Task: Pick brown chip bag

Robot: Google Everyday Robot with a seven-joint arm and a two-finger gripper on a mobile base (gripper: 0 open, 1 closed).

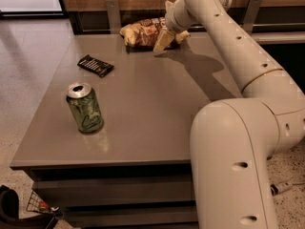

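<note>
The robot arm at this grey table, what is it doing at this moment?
The robot's one arm reaches across the table to its far edge. There the gripper is at the right end of the brown chip bag, which lies on the table, not yet lifted. A green can stands near the front left, and a small black bar lies behind it; nothing touches them.
</note>
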